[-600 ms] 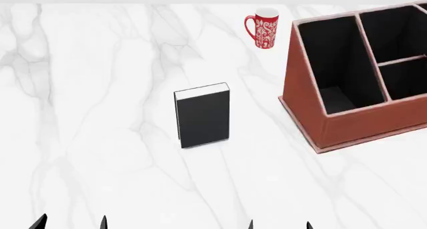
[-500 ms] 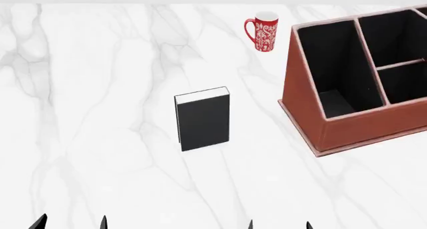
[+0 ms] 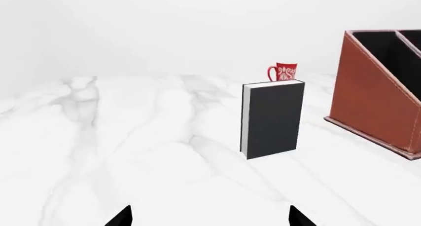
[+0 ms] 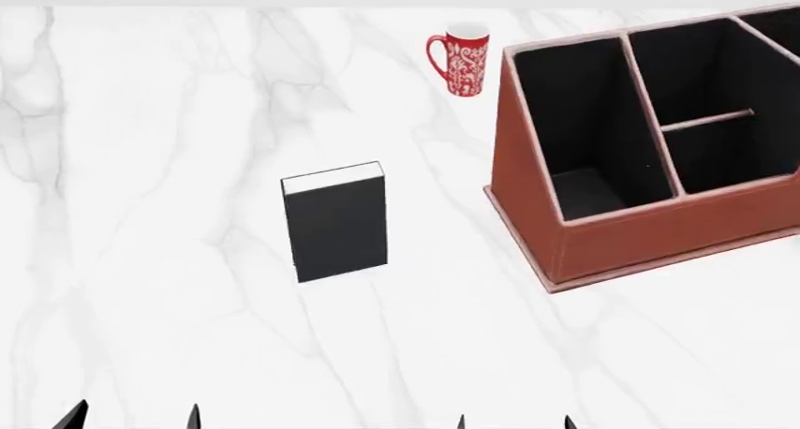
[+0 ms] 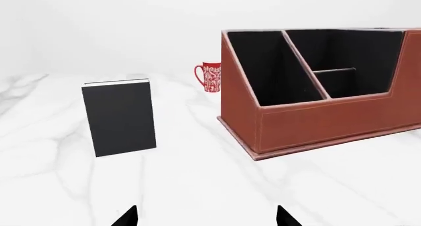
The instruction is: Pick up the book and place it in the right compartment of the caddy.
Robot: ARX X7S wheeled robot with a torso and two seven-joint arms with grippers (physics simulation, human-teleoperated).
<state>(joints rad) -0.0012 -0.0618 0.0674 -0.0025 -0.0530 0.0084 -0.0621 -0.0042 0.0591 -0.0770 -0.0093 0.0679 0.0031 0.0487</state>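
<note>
- The left pincer (image 4: 131, 418) sits low at the near edge of the head view. Only its two black tips show. They stand wide apart and hold nothing.
- The white marble worktop (image 4: 150, 214) is smooth and shiny, with thin grey lines in it.
- The thick black book with white page edges (image 4: 335, 221) stands upright on the worktop. It is left of the middle, well apart from both pincers. Nothing touches it.
- I think the book is stiff and a bit heavy. It will not bend or break. Its cover looks smooth, so it could slip. It is tall and stands on a thin edge, so a bump could knock it over.
- A good place to grab it seems to be across its thin sides, near the top, with one tip on the front cover and one on the back.
- The right pincer (image 4: 515, 421) is also low at the near edge. Its tips are wide apart and it holds nothing.
- The red mug with white patterns (image 4: 459, 59) stands far back, near the box.
- The big reddish-brown box caddy with a pale pink rim (image 4: 650, 237) is on the right. Its black inside is split into parts. Those in view look bare. The book must go in the right part.
</note>
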